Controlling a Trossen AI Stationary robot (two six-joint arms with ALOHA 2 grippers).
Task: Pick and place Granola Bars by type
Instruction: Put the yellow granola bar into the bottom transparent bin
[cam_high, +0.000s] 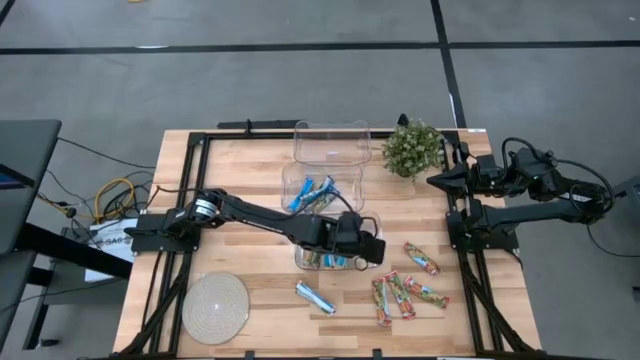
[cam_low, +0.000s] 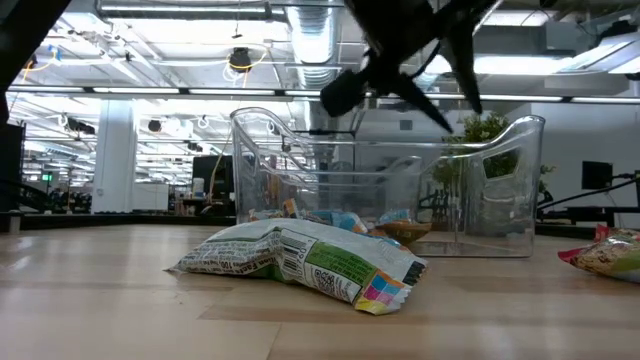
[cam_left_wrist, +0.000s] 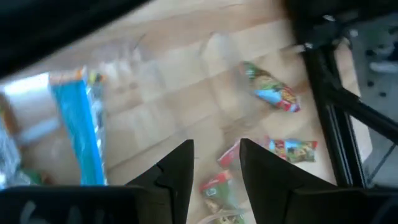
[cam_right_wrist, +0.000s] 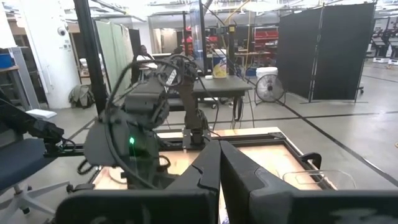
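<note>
Three clear bins stand in a row down the middle of the wooden table (cam_high: 240, 290): the far bin (cam_high: 332, 140) appears empty, the middle bin (cam_high: 320, 188) holds bright blue bars (cam_high: 312, 194), and the near bin (cam_high: 335, 258) holds a few bars whose kind cannot be told for certain beneath the arm. The sorting is therefore judged partly done. Outside the bins, a group of red-green-orange bars (cam_high: 400, 296) is left loose on the table to the right of the near bin, with one more red-green-orange bar (cam_high: 422, 258) lying apart from that group, nearer the right arm's base; a single blue bar (cam_high: 315, 297) lies in front of the near bin. In the low view one wrapped bar (cam_low: 305, 262) is seen lying flat on the wood in front of a bin. The left gripper (cam_high: 362, 247) is positioned over the near bin; in its wrist view its fingers (cam_left_wrist: 180, 171) are seen parted with nothing between them, so no bar is held. The right gripper (cam_high: 440, 180) is parked at the right edge beside the potted plant (cam_high: 412, 148), its fingers closed and empty. The loose bars are judged to be the work left. A round woven mat (cam_high: 215, 308) lies unused at the near left.
</note>
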